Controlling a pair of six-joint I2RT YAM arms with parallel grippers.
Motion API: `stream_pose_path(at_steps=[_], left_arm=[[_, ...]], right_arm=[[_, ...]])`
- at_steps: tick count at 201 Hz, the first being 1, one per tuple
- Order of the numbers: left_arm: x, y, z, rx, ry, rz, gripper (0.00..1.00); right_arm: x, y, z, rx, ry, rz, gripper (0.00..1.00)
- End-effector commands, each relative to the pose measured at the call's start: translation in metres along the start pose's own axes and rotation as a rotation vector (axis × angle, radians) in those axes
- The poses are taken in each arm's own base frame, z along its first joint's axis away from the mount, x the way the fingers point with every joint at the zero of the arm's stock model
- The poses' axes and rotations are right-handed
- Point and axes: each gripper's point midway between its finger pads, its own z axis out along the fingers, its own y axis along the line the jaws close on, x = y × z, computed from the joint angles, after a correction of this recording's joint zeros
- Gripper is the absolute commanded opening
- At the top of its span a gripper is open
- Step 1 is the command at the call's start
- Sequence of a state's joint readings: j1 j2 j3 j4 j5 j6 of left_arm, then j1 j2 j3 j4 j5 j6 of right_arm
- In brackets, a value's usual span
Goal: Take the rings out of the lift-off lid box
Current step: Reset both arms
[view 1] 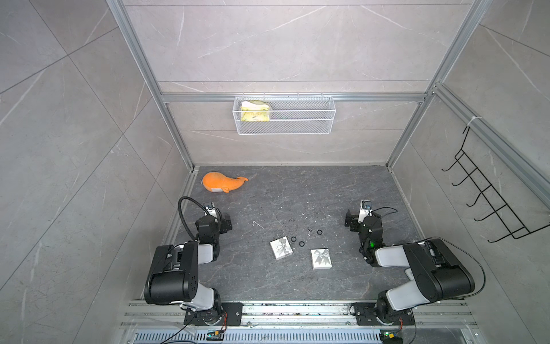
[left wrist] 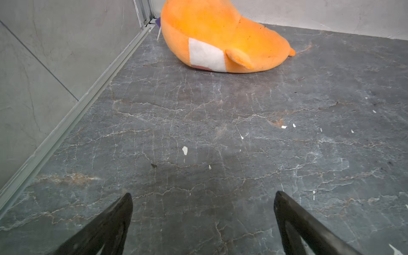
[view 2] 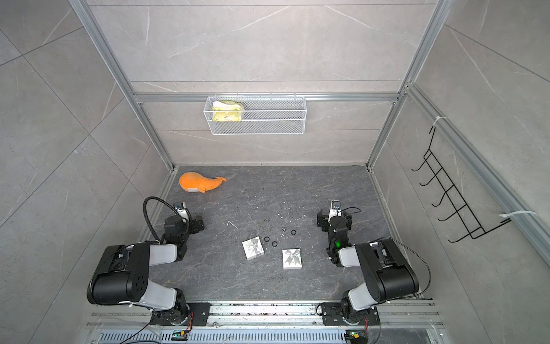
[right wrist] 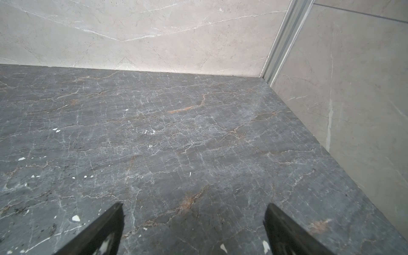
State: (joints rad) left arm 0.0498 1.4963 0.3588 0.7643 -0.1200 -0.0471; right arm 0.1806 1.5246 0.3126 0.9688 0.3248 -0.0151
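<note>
Three small black rings lie on the dark table in both top views: two close together point(view 1: 293, 239) point(view 1: 301, 244) and one further right point(view 1: 319, 232). Two white boxes with silver bows stand near them, one point(view 1: 281, 247) right beside the pair of rings, the other point(view 1: 321, 258) nearer the front. Both look closed, and I cannot tell which is the lift-off lid box. My left gripper point(left wrist: 202, 194) is open over bare table at the left, far from the boxes. Off to the right, my right gripper point(right wrist: 194, 205) also stands open with nothing in it. Neither wrist view shows rings or boxes.
An orange plush whale point(view 1: 223, 182) lies at the back left, ahead of the left gripper point(view 1: 215, 222). A white mesh basket point(view 1: 284, 114) hangs on the back wall and a black hook rack point(view 1: 488, 196) on the right wall. White crumbs dot the table point(view 1: 268, 283).
</note>
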Motion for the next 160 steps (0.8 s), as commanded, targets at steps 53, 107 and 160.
stream_pose_path(at_steps=[53, 107, 160], left_arm=[[-0.0184, -0.0056, -0.0011, 0.003, -0.08, 0.033, 1.0], [-0.0186, -0.0053, -0.0011, 0.002, -0.081, 0.033, 1.0], [-0.0179, -0.0056, -0.0003, 0.005, -0.077, 0.031, 1.0]], right_arm=[[-0.0031, 0.0005, 0.003, -0.003, -0.001, 0.019, 0.99], [-0.003, 0.0005, 0.0029, -0.003, 0.0, 0.019, 0.99], [-0.0033, 0.0005, 0.003, -0.003, -0.001, 0.02, 0.99]])
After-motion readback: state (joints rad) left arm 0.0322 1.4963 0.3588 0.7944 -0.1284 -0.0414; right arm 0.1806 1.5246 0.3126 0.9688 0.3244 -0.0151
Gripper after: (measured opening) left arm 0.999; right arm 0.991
